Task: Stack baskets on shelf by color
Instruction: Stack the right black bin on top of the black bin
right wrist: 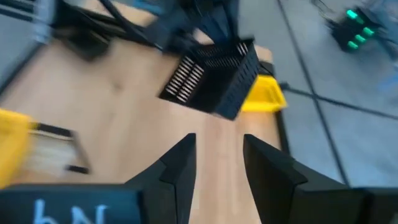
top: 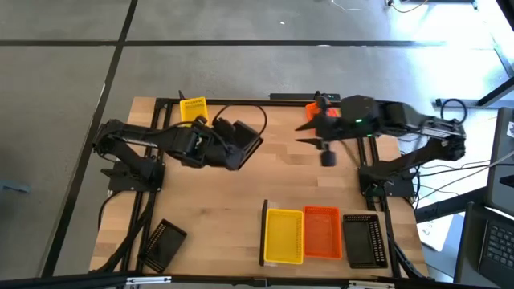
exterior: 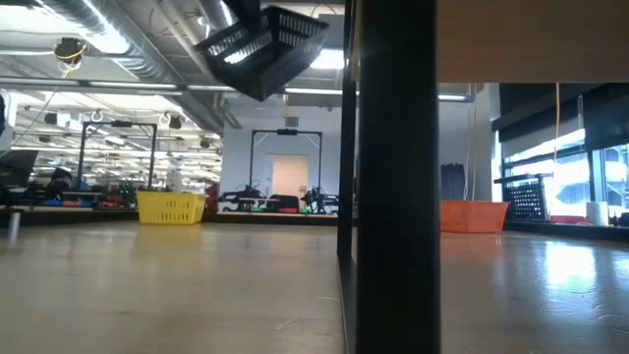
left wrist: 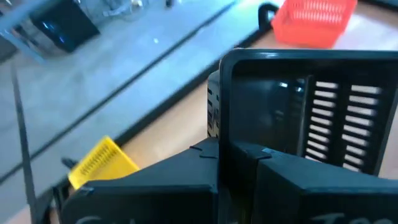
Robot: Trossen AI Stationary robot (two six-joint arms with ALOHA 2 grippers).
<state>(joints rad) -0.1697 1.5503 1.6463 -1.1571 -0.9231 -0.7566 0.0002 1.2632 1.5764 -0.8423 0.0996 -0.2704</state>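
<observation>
Left gripper point(top: 227, 143) clenched on rim of black basket point(top: 241, 140), carried tilted, well clear of worktop point(top: 225, 209); seen hanging high in low view. Right gripper point(top: 328, 156) released, jaws spread, empty, hovering over worktop across from left gripper, with held basket ahead of it.

Risks, as judged:
- Grip on one wall only, basket tilted: could swing or slip out on a fast move
- Right arm near the route to the shelf: possible collision if both arms move together
- Target black stack at far end of shelf point(top: 265, 233) from left gripper: long reach, could clip orange or yellow baskets there
- Skewed release: basket might fail to nest

Count (high view):
- Yellow: two. One behind left gripper point(top: 193, 108), one on shelf point(top: 283, 237)
- Orange: two. One behind right gripper point(top: 311, 110), one on shelf point(top: 322, 233)
- Black: three. One held, one at shelf end point(top: 364, 239), one loose on worktop near left arm base point(top: 165, 241)
- Nested layers within stacks: cannot tell
</observation>
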